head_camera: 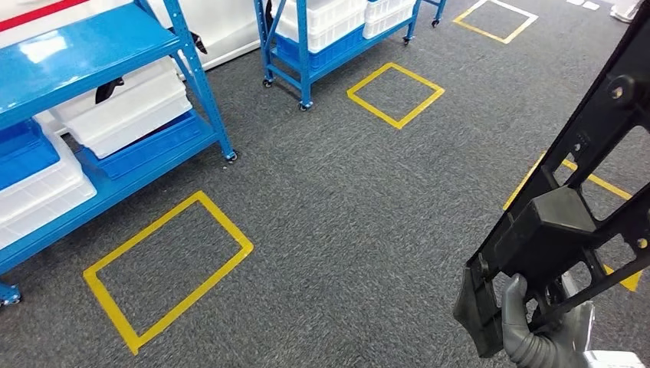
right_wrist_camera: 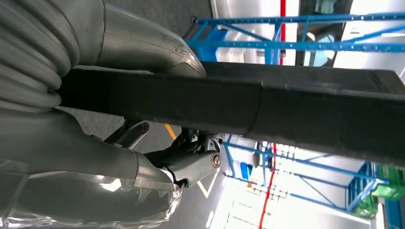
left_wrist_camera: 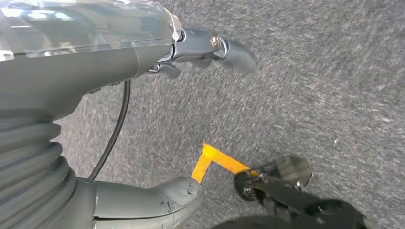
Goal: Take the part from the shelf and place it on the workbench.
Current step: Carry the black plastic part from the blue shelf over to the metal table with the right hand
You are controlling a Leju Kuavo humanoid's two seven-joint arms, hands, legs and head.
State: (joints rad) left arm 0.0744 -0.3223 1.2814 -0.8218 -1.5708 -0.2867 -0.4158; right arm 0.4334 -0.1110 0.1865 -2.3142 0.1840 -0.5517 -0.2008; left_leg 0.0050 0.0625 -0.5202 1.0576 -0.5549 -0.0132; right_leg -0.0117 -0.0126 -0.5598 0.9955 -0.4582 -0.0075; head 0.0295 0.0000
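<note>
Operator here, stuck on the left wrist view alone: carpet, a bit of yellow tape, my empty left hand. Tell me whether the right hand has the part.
Observer: Yes. The right hand grips the black part near its lower end.
Operator: Give me its attitude.
Observer: Tilted, the long end rising up and away from the hand.
Operator: Report what lies ahead.
Observer: Blue shelves with white bins, and yellow floor squares on grey carpet. No workbench shows.
</note>
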